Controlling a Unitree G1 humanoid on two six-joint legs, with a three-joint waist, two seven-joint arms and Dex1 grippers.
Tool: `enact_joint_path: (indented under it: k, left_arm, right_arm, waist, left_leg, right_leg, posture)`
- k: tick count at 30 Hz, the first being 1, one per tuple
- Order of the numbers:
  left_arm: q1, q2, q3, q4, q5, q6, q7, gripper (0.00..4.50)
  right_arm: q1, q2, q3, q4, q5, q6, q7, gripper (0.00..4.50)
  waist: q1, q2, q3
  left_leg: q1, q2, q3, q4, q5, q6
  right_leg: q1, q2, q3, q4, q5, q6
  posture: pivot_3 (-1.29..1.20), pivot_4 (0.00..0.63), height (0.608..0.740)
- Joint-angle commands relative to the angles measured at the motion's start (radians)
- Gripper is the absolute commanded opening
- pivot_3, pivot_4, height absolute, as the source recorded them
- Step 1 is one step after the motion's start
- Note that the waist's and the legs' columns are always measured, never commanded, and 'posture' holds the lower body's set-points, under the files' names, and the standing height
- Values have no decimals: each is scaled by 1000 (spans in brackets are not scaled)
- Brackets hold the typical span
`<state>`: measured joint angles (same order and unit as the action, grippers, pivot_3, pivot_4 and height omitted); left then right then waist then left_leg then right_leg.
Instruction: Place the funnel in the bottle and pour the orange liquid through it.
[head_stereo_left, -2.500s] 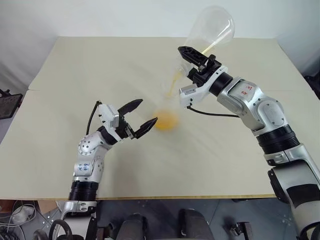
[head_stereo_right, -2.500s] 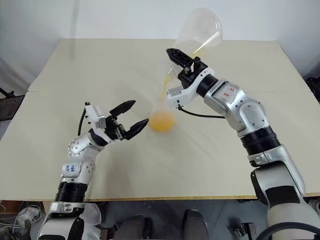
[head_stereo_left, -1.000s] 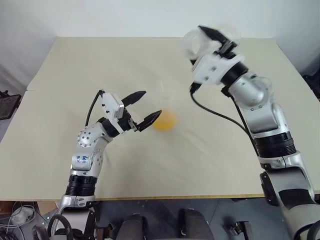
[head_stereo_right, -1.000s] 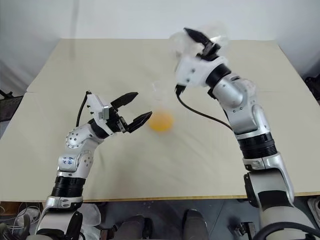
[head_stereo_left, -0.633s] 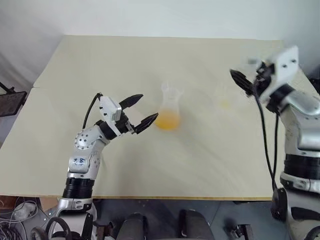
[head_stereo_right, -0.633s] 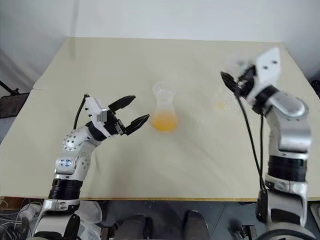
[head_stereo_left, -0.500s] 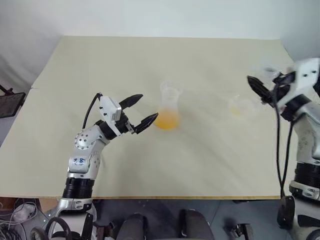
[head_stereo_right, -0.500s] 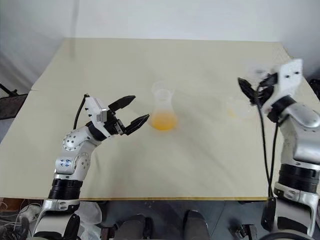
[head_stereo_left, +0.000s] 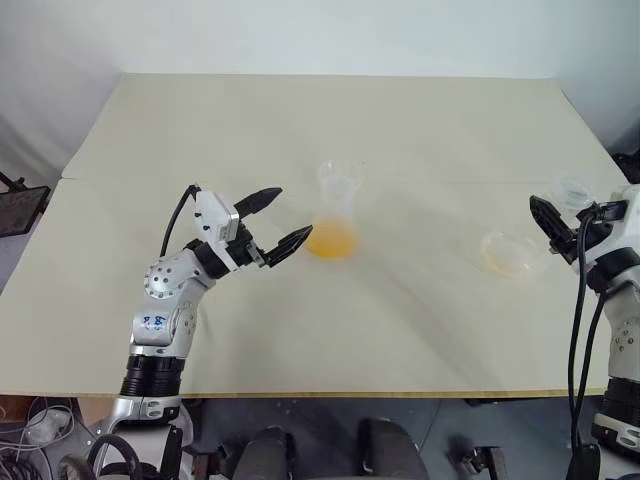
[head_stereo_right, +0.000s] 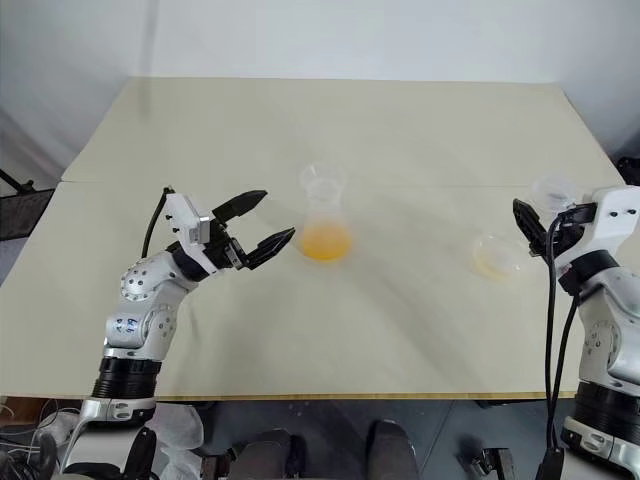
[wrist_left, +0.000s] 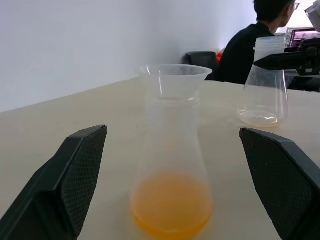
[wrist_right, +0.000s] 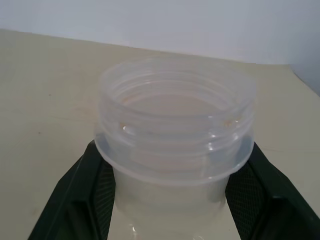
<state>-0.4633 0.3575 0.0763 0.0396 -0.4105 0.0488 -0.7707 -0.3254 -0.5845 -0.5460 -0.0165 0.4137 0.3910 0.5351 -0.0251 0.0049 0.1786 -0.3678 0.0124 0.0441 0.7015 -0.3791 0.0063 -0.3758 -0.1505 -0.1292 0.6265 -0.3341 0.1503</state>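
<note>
The bottle (head_stereo_left: 334, 218) stands upright near the middle of the table (head_stereo_left: 300, 120), with the funnel (head_stereo_left: 340, 177) seated in its open mouth and the orange liquid (head_stereo_left: 331, 239) pooled in its wide base. The left gripper (head_stereo_left: 277, 219) hangs level just beside the bottle on the robot's left, its 2 black fingers (head_stereo_left: 262, 199) spread wide and pointing at the base without touching it; the left wrist view shows the bottle (wrist_left: 171, 165) centred between those fingers. At the table's right edge the right gripper (head_stereo_right: 535, 226) pinches the threaded neck of a clear flask (head_stereo_left: 516, 250), which stands upright on the table with a thin orange film at its bottom; the right wrist view shows both fingers (wrist_right: 80, 195) pressed against that neck (wrist_right: 175, 130). A person (wrist_left: 250, 47) sits in the background beyond the table.
</note>
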Motion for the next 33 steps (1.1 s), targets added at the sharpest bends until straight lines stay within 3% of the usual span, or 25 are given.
enact_joint_path:
  k: [1,4,12,18,25,33]
  left_arm:
    - [-13,12,22,-24,-7,-19,-2,4500]
    - [-16,16,25,-20,-11,-18,-8,4500]
    - [-15,36,27,-22,-14,-5,-38,4500]
    - [-12,62,33,-24,-20,4,-63,4500]
    - [8,162,57,-19,-48,39,-162,4500]
    - [167,262,102,-134,-56,32,-205,4500]
  right_arm:
    - [12,5,-75,-71,86,-29,-6,3548]
    - [23,0,-86,-101,101,-51,-16,4452]
    - [39,-48,-123,-201,239,-11,17,4452]
    - [-39,-134,-89,-205,298,-14,87,4452]
    - [-85,-221,77,-239,372,34,324,4452]
    - [86,-219,259,-211,222,-179,638,4452]
  waist:
    - [1,0,0]
    - [4,0,0]
    - [5,0,0]
    - [5,0,0]
    - [1,0,0]
    - [14,-1,0]
  left_leg:
    - [0,0,0,0,0,0]
    - [0,0,0,0,0,0]
    - [0,0,0,0,0,0]
    - [0,0,0,1,0,0]
    - [0,1,0,1,0,0]
    - [-1,0,-3,1,0,0]
  right_leg:
    - [0,0,0,0,0,0]
    - [0,0,0,0,0,0]
    - [0,0,0,0,0,0]
    - [0,0,0,0,0,0]
    - [0,1,0,0,0,0]
    - [0,-1,-1,-1,0,0]
  posture:
    - [0,150,740]
    - [0,150,740]
    - [0,150,740]
    - [0,150,740]
    - [0,150,740]
    - [0,150,740]
